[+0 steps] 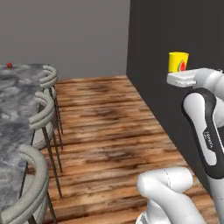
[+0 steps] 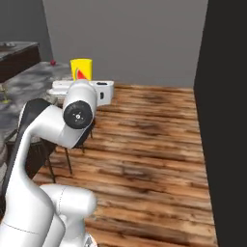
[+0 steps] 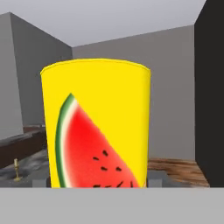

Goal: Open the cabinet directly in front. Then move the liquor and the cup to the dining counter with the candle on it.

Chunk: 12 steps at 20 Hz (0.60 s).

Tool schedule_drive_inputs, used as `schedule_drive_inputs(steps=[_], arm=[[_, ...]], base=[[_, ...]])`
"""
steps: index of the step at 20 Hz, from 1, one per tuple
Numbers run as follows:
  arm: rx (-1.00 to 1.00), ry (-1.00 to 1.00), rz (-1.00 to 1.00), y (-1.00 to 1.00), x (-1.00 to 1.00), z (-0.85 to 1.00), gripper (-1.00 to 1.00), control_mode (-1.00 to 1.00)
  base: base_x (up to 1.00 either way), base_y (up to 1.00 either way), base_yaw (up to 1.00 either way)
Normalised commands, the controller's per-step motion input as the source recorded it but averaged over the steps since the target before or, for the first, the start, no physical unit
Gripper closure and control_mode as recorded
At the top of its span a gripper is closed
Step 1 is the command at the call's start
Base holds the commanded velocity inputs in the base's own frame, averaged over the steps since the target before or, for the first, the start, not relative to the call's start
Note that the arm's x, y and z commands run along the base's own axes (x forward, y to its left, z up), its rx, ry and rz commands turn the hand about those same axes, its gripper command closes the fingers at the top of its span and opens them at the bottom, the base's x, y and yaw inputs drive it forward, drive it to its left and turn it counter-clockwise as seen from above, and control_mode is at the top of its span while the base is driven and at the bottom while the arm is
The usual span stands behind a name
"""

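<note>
The yellow cup with a watermelon slice on its side is held upright in the air, and my gripper is shut on its lower part. In the hand view the cup stands close between the fingertips of the gripper. The dining counter, grey-black marbled stone, runs along the left. The thin brass candle stands on it, left of the cup. The cabinet and the liquor are out of view.
Grey round-backed stools line the counter's near side. A tall dark wall rises on the right. Wooden floor lies between them. A small red thing sits at the counter's far end.
</note>
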Motion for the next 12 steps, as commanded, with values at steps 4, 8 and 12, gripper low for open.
schedule_drive_inputs(steps=[4,8,12], arm=[[0.00,0.00,0.00,0.00,0.00,0.00,1.00,1.00],[0.00,0.00,0.00,0.00,0.00,0.00,1.00,1.00],[0.00,0.00,0.00,0.00,0.00,0.00,1.00,1.00]], base=[[0.99,-0.01,0.71],[0.63,-0.10,0.80],[0.14,-0.10,0.67]])
